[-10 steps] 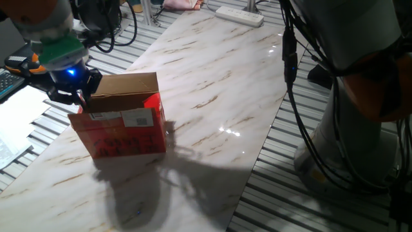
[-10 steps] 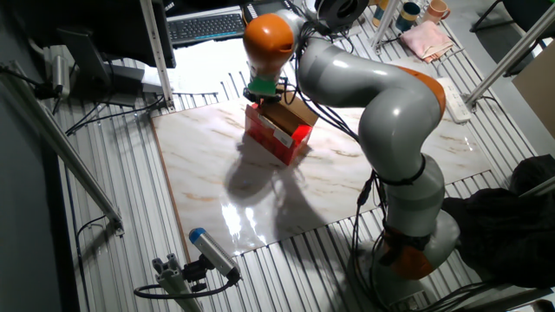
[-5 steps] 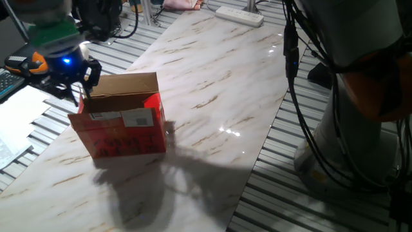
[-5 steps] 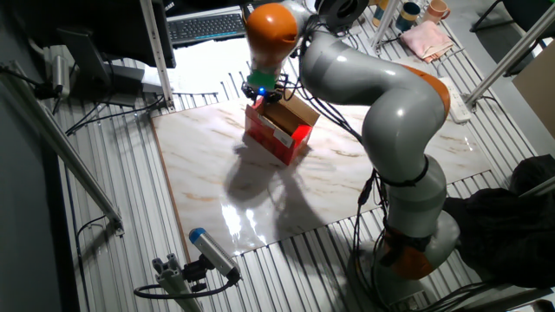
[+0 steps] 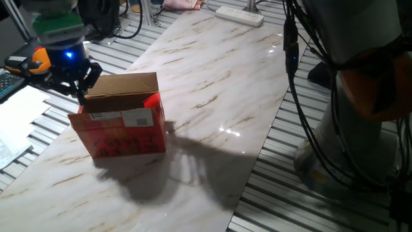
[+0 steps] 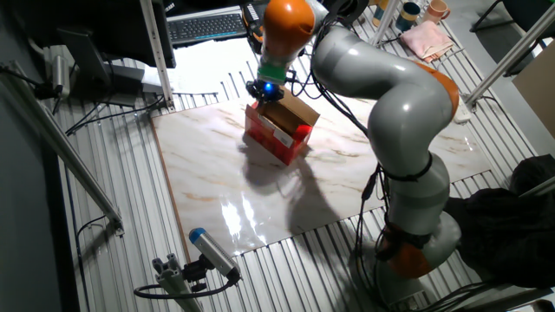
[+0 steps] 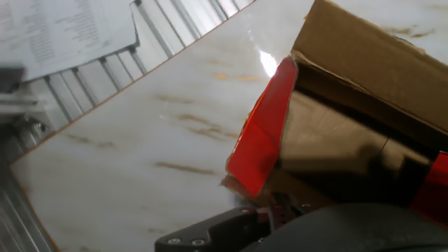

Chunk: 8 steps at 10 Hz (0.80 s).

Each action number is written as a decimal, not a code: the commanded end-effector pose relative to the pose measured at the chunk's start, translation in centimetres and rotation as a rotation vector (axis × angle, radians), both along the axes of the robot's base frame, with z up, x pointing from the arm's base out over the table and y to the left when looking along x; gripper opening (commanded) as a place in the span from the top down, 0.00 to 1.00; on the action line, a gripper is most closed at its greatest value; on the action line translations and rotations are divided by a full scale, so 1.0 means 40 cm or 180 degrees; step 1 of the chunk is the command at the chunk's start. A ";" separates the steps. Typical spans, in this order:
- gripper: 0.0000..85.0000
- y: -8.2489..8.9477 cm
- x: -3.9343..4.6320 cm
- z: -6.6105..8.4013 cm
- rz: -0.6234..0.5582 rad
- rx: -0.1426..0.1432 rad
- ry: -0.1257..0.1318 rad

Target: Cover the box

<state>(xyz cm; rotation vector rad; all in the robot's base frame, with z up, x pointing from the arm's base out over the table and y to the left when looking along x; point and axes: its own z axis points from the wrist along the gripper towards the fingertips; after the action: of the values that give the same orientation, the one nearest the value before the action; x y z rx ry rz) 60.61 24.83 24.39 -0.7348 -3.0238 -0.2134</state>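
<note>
The box (image 5: pixel 125 132) stands on the marble table, red outside with a white label on the front flap that hangs down. A brown flap (image 5: pixel 123 84) stands up at the back, and a red side flap (image 5: pixel 152 100) leans inward. The top is open. My gripper (image 5: pixel 81 96) hovers just above the box's left top edge, its fingers together and nothing in them. In the other fixed view the gripper (image 6: pixel 267 94) hangs over the box (image 6: pixel 276 139). The hand view looks down on the red flap (image 7: pixel 262 133), the brown flap (image 7: pixel 378 63) and the brown inside.
White papers (image 5: pixel 16 119) lie on the slatted bench left of the table (image 5: pixel 212 96). A white power strip (image 5: pixel 239 15) sits at the table's far end. Cables hang along the robot's base (image 5: pixel 360 129) on the right. A keyboard (image 6: pixel 204 26) lies beyond the box.
The gripper has risen a little. The red flap leans lower inward. The box has stayed in place.
</note>
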 end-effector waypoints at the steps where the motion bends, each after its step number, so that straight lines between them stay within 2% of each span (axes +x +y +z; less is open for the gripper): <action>1: 1.00 -0.001 0.000 0.001 0.0063 0.0017 0.0043; 2: 1.00 -0.001 0.000 0.001 0.0073 0.0033 0.0053; 3: 1.00 -0.001 0.000 0.001 0.0108 -0.0007 0.0028; 4: 1.00 -0.001 0.000 0.001 0.0215 -0.0173 -0.0025; 5: 1.00 -0.001 0.000 0.001 0.0294 -0.0180 -0.0020; 6: 1.00 -0.001 0.000 0.001 0.0170 -0.0058 0.0046; 7: 1.00 -0.001 0.000 0.001 -0.0161 0.0244 0.0100; 8: 0.80 -0.001 0.000 0.001 -0.0329 0.0284 0.0130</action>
<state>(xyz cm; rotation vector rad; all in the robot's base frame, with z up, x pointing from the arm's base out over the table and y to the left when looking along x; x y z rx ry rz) 60.73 24.99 24.57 -0.7467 -2.9575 -0.2923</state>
